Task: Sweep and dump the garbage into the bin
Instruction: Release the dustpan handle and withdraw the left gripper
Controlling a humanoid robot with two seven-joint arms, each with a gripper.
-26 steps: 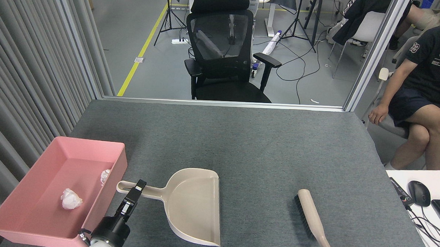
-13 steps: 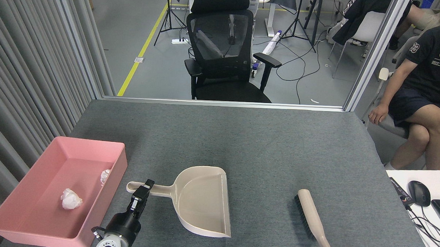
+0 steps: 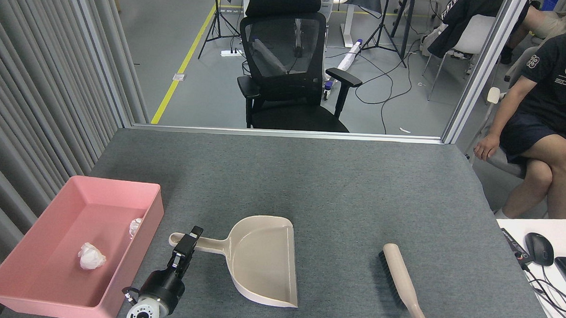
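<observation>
Grey felt tabletop (image 3: 339, 190) is carrying everything, with a black mesh office chair (image 3: 287, 68) standing beyond its far edge and a seated person (image 3: 547, 118) waiting off to the far right of the dustpan.

Beige plastic long-handled dustpan (image 3: 264, 263) is lying flat near the front edge, pan empty, mouth facing right.

Left claw (image 3: 187, 246) is sitting on the dustpan's handle, its black fingers appearing clamped on the handle near the loop end.

Shallow pink plastic rectangular bin (image 3: 146, 220) is sitting just left of the dustpan handle, not touching it.

Garbage is lying inside the bin: one crumpled white tissue ball (image 3: 91, 257) on the floor of the bin, a second white tissue ball (image 3: 135, 227) resting against the wall nearest the dustpan.

Beige-handled brush with black bristles (image 3: 401, 283) is lying right of the dustpan, well apart from it.

Right claw is not showing in this view.

Judgement: dumping looks done, since no tissue is showing on the tabletop or in the pan. Step in hand is setting the dustpan down. Next move is likely calling for releasing the handle and lifting clear without nudging the pan.
</observation>
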